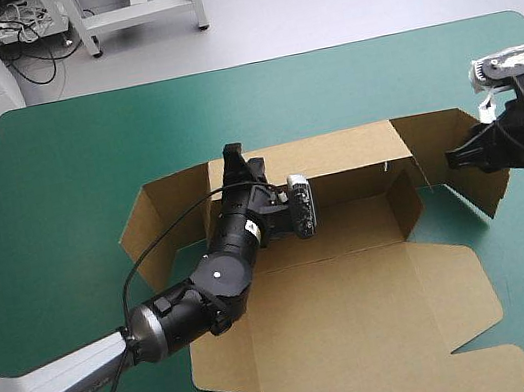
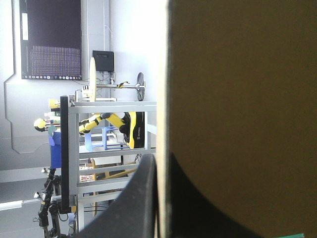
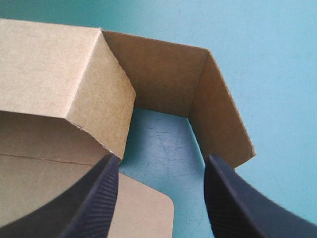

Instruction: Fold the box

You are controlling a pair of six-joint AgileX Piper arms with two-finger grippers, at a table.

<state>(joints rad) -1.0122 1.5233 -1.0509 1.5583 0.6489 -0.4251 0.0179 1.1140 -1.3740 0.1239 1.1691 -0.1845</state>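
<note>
Left hand [image 1: 233, 157] is clamped on the box [image 1: 363, 310]. Its black fingers [image 2: 138, 198] are pressed all but together with the brown board sandwiched between them, one finger on each side of the sheet. It's got the far wall [image 1: 336, 152] near that wall's left end, and the wall is standing up. The arm comes in over the box's left side from the worktop's near left corner.

Right hand [image 1: 461, 159] is spread, fingers [image 3: 99, 198] well apart, not holding anything. It sits at the box's right end, right by the end flap [image 1: 434, 137], which stands up at an angle. From its own camera, bare teal-green cover shows between the fingers, with the raised corner of the box just ahead. Can't tell whether either fingertip actually touches board.

The box itself sits around the middle of the worktop [image 1: 55, 172], a bit toward the right edge. The far wall and right end flap are raised, and the big lid panel [image 1: 369, 340] lies flat, stretching toward the near edge.
</note>
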